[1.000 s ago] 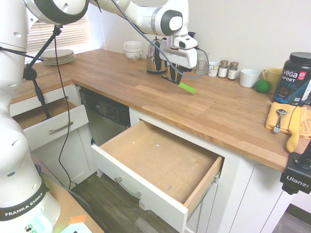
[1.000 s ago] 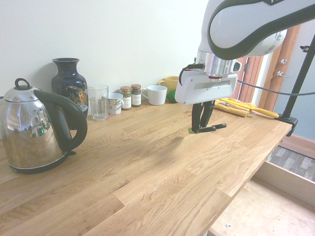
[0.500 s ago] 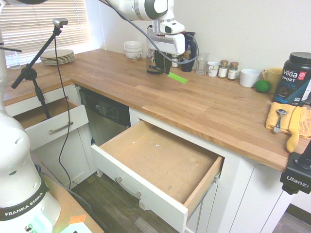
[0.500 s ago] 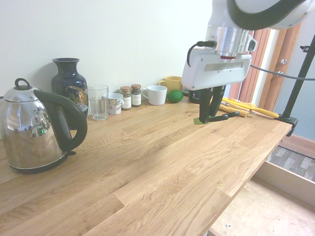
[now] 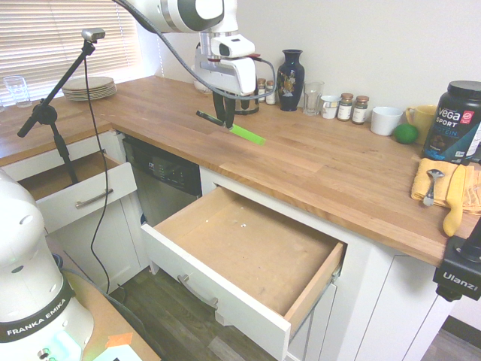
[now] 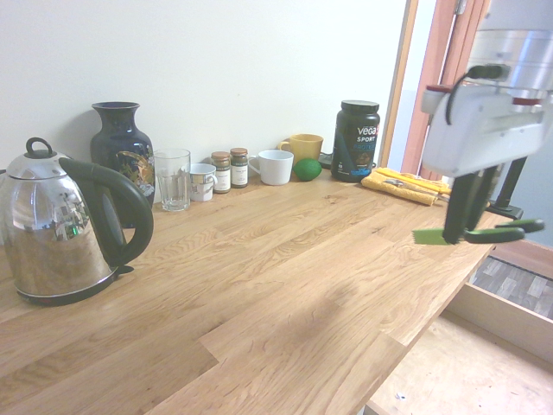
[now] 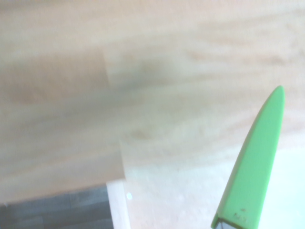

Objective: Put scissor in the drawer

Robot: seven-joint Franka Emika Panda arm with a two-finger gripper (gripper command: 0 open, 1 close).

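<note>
One gripper [image 5: 225, 120] observed above the counter [image 5: 323, 162], pointing straight down, fingers clamped tight on the scissors [image 5: 233, 128]. Scissors held clear of the wood, lying roughly level: green sheath [image 5: 248, 135] projecting to one side of the fingers, handle end to the other. Confirmed in the second exterior view: gripper [image 6: 471, 233] near the counter's front edge, green sheath tip [image 6: 426, 236] on one side and green-and-dark handles [image 6: 505, 232] on the other, nothing touching the wood. Sheath [image 7: 255, 167] also noted in the wrist view, over the counter's edge with part of the drawer's pale interior beyond; that view blurred.

Below the counter: wide drawer [image 5: 248, 252] pulled fully out, white front with metal bar handle [image 5: 197, 290], bare wood floor showing. Scissors well above and behind the drawer, not over its opening as seen from the first exterior view. Smaller white drawer [image 5: 75, 192] also open, further along under the counter's other run.

On the counter, along the wall: kettle [image 6: 65, 225], dark vase [image 6: 123, 149], glass [image 6: 173, 179], two spice jars [image 6: 230, 169], white cup [image 6: 275, 167], yellow mug [image 6: 302, 149], lime [image 6: 306, 169], black protein tub [image 6: 358, 140]. Stack of plates [image 5: 89, 88] near the window end. Yellow cloth [image 5: 443, 188] with a spoon [image 5: 431, 185] at the far end.
</note>
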